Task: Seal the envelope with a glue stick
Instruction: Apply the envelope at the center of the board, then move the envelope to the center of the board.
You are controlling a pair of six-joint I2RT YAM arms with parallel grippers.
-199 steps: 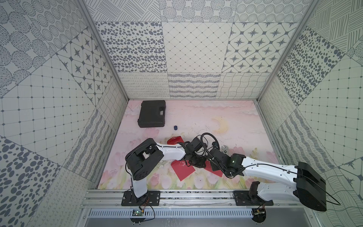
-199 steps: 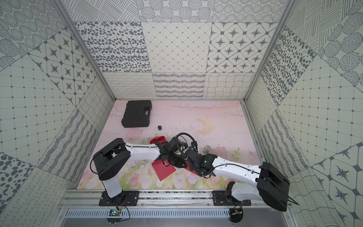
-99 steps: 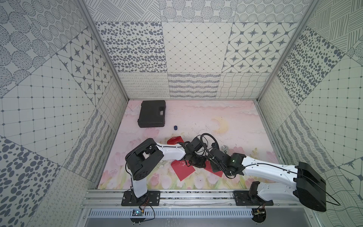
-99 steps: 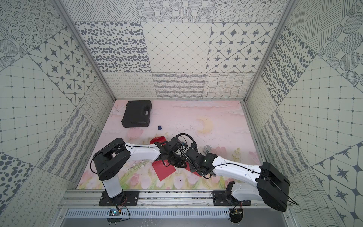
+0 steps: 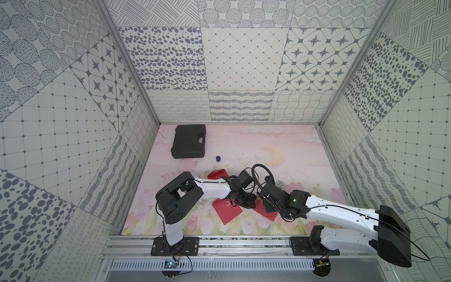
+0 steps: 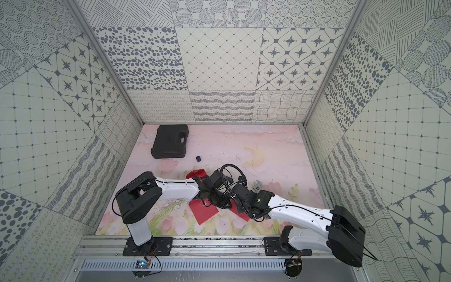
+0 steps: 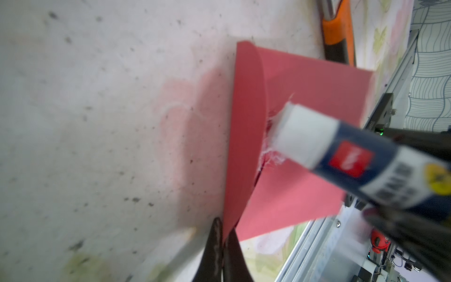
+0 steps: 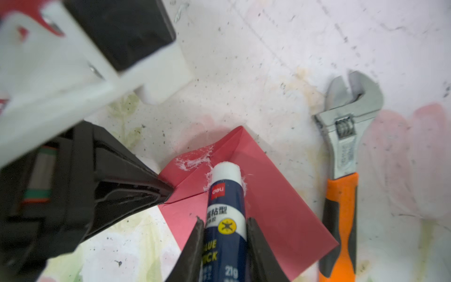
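Right gripper (image 8: 225, 221): jaws clamped on the lower barrel of the glue stick (image 8: 225, 195). The stick is uncapped and its white tip points at the red envelope (image 8: 280, 207), right where the lifted flap (image 8: 195, 175) meets the body. Can't tell whether the tip is actually touching. White glue smears (image 8: 195, 162) with thin strands lie on the flap's inner side and around the tip.

Left gripper (image 7: 223, 225): fingers pressed together, pinching the flap's edge and holding it up off the envelope body.

The envelope lies flat on the table (image 5: 244, 146), near the edge by the arm bases, right of centre. An orange-handled adjustable wrench (image 8: 341, 195) lies just beside the envelope's long side.

In both top views both wrists crowd over the envelope, so the stick is hidden there. A second red envelope (image 5: 227, 211) lies just left of the grippers. Another red piece (image 5: 217, 173) shows beyond the left arm. A small dark blue cap (image 5: 218, 159) sits alone mid-table. A closed black case (image 5: 189, 141) sits in the far left corner.
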